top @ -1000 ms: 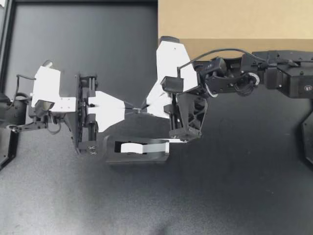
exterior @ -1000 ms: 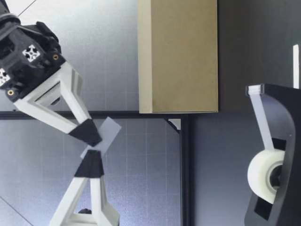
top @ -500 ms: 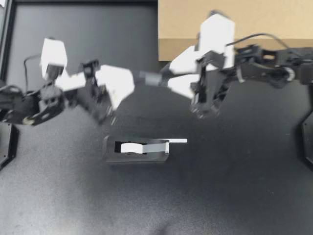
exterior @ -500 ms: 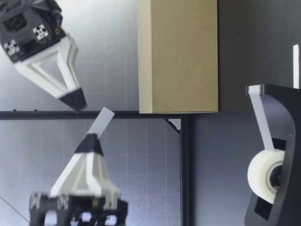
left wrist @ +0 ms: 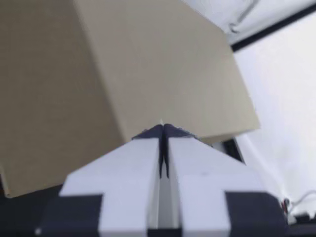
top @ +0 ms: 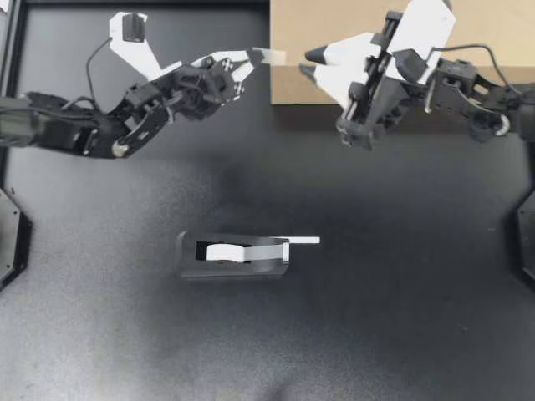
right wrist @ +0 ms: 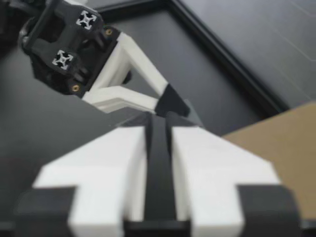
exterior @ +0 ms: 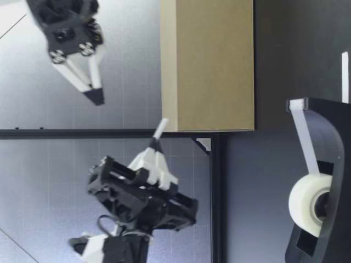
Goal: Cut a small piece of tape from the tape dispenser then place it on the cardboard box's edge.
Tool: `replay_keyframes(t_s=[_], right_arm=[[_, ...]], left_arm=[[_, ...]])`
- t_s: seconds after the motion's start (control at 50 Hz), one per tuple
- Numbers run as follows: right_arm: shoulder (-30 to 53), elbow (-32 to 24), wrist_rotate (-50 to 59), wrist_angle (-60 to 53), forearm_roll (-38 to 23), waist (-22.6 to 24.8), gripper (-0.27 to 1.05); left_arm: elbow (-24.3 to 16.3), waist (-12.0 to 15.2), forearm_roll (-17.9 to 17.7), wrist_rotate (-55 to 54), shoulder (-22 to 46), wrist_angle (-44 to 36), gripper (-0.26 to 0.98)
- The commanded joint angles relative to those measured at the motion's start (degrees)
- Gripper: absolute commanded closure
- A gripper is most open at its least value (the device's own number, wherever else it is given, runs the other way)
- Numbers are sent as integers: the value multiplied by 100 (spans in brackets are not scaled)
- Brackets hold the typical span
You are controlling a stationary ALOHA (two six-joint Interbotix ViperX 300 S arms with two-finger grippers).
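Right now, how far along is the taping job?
Done: a small piece of tape is cut free of the tape dispenser. In hand: my left gripper pinches it, with its free end reaching the cardboard box at its upper edge. Left: stick it onto that edge and let go; whether it touches I cannot tell.

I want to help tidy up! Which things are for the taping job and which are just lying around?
For the job: tape dispenser, piece of tape in my left gripper, cardboard box, right gripper.
Lying around: nothing, only the table.
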Motion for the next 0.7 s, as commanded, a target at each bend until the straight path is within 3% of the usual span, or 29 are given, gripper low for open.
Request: replay_keyframes(t_s=[0.0,0.2,0.68], right_arm=[[114,-158,9,-123,9,-158,75],[562,-360,-18,-141,0,-290,90],[1239,-703,-26,62,-9,-387,90]], left_arm=[[-167,88,35,-88,26,-26,84],[-264,141,35,-123,158,-26,84],[-229,167,35,-123,264,185,84]])
